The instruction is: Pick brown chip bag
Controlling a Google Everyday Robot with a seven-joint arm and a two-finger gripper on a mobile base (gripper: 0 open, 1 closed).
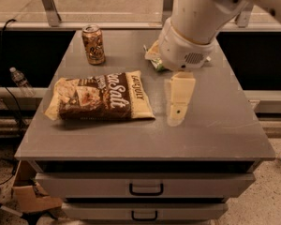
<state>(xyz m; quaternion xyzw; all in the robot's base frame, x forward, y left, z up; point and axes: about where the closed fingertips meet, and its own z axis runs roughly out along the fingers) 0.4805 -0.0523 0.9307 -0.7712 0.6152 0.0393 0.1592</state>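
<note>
The brown chip bag (101,98) lies flat on the left half of the grey table (210,135), with cream-yellow ends and white "Sea Salt" lettering. My gripper (178,102) hangs from the white arm over the table's middle, just right of the bag's right end and a little above the surface. It holds nothing.
A brown-orange drink can (93,44) stands at the back left. A green snack bag (153,57) lies at the back, mostly hidden behind my arm. The table has two drawers (146,188) in front. A water bottle (19,80) and cardboard (30,198) are to the left below.
</note>
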